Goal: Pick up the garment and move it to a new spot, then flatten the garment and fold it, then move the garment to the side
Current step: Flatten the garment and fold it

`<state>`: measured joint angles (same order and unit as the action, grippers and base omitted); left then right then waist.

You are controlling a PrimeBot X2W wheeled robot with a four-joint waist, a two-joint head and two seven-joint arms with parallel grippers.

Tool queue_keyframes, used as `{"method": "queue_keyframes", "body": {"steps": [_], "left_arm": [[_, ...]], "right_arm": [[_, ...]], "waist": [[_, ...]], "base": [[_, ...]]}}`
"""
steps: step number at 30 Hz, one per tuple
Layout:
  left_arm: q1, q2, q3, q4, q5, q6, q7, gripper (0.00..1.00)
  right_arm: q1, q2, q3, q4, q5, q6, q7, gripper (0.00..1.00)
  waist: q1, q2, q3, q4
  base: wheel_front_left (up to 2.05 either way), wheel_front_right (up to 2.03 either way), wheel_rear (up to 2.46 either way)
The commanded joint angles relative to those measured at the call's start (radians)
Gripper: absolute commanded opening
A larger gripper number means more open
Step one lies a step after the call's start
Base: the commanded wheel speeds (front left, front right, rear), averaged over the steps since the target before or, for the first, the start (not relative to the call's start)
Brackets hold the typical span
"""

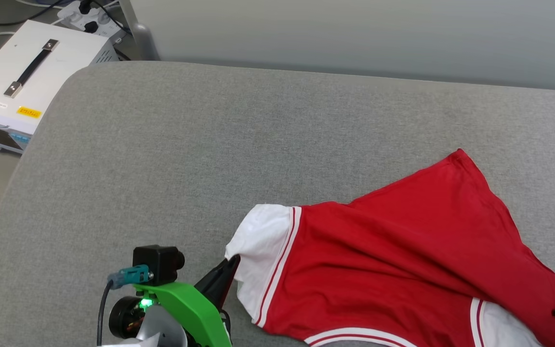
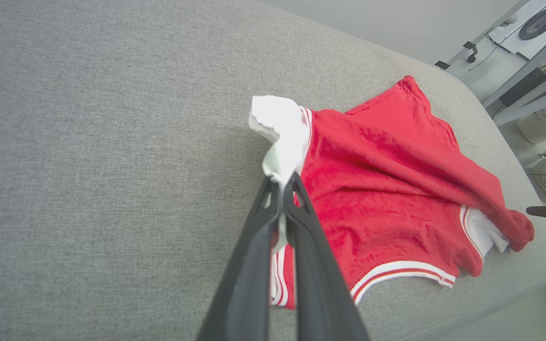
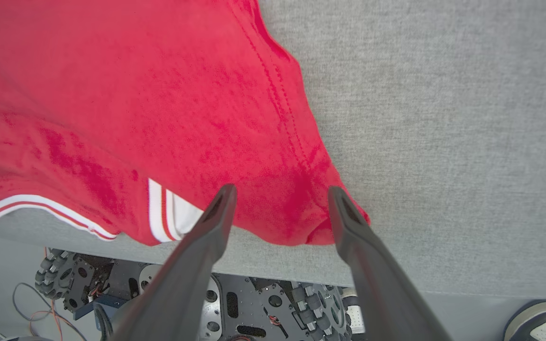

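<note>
Head view: the grey padded bench (image 1: 162,159) is the biggest thing in front of me, its rounded corner off to the far left. The garment (image 1: 393,260) lies rumpled on the near right part of it. It is a red jersey with white sleeves and red-and-white striped trim. One red corner points toward the far side, and the striped hem reaches the bench's near edge. On the floor past the bench's left corner sits a white box (image 1: 32,72) with a black handle on top.

In the right wrist view, my wheeled base (image 3: 254,303) shows below the bench's edge.

My left fingers (image 2: 296,189) are clamped tight together on the edge of the left white sleeve (image 2: 282,137), with the cloth bunched between their tips. My right fingers (image 3: 223,199) are spread wide and grip nothing. Their tips stand on either side of a bunched red corner, just beside the other white sleeve (image 3: 183,213), at the bench's near edge. A shoe toe (image 3: 538,322) sits on the floor at the lower right of that view.
</note>
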<state>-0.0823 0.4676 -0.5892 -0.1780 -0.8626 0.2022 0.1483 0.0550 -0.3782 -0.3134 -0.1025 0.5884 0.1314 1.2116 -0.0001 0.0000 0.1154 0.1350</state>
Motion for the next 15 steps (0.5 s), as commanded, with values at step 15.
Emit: {"method": "queue_keyframes", "body": {"steps": [15], "left_arm": [[-0.063, -0.006, -0.039, -0.069, 0.038, -0.026, 0.012, 0.00]], "right_arm": [[-0.441, -0.033, 0.116, -0.058, -0.048, -0.001, 0.117, 1.00]], "waist": [[0.0001, 0.0000, 0.192, 0.126]], "base": [[0.00, 0.00, 0.00]]}}
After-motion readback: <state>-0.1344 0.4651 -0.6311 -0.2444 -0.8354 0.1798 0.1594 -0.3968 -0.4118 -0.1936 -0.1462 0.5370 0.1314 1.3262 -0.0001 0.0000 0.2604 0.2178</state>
